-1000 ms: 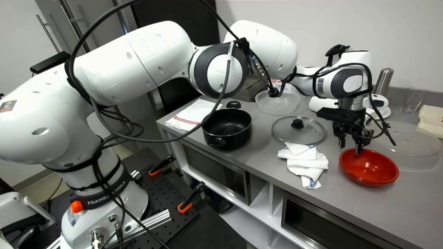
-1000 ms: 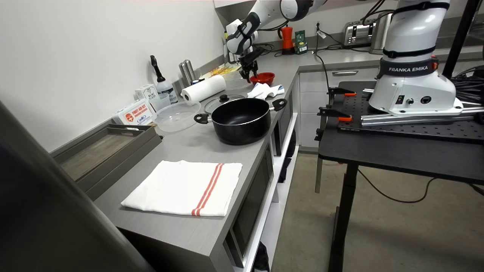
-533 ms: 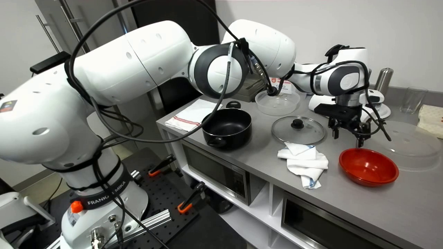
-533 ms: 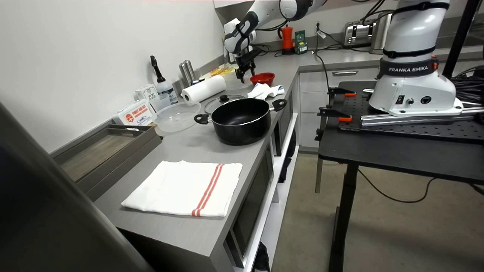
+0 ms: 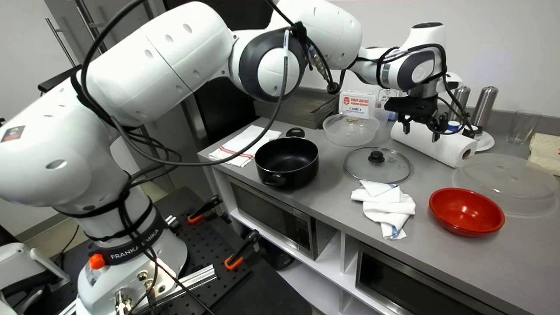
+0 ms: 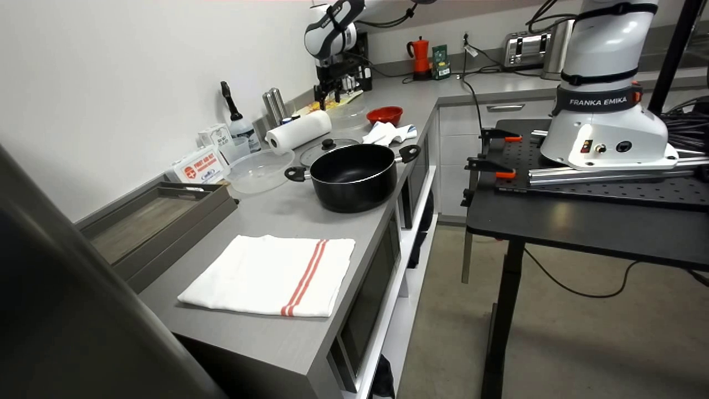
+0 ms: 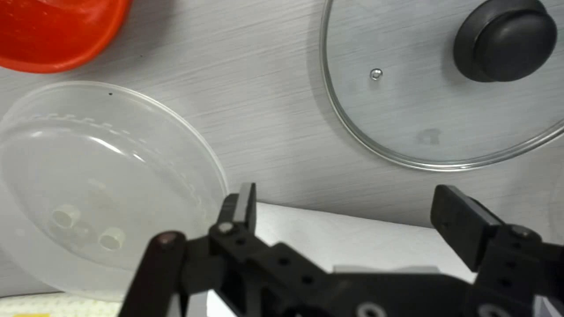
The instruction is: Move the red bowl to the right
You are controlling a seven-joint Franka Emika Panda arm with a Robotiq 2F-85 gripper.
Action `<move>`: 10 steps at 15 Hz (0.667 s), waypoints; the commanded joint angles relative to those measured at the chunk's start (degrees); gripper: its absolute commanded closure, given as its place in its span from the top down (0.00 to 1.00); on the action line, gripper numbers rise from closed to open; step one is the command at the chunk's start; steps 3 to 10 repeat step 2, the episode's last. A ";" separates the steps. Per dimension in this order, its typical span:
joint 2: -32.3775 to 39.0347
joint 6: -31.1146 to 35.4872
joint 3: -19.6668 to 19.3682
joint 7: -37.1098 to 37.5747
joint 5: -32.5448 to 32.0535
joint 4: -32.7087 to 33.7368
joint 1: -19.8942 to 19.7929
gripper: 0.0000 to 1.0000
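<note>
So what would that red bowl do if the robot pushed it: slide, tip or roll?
The red bowl would likely slide rather than roll, since it sits upright on a flat counter. Its low, wide shape suggests it wouldn't tip easily. Its shiny surface may make it a bit slippery to grip.

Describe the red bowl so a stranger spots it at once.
Look at the gray counter against the white wall. In an exterior view, find the crumpled white towel on it; the red bowl sits just to its right. It is round, shallow and glossy, its bright red setting it apart from that towel and the colorless, see-through round piece behind it.
</note>
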 commanded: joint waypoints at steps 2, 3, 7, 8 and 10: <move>-1.21 0.16 0.21 -0.19 0.01 -1.49 0.13 1.00; -1.21 0.16 0.21 -0.19 0.01 -1.49 0.13 1.00; -1.21 0.16 0.21 -0.19 0.01 -1.49 0.13 1.00; -1.21 0.16 0.21 -0.19 0.01 -1.49 0.13 1.00; -1.21 0.16 0.21 -0.19 0.01 -1.49 0.13 1.00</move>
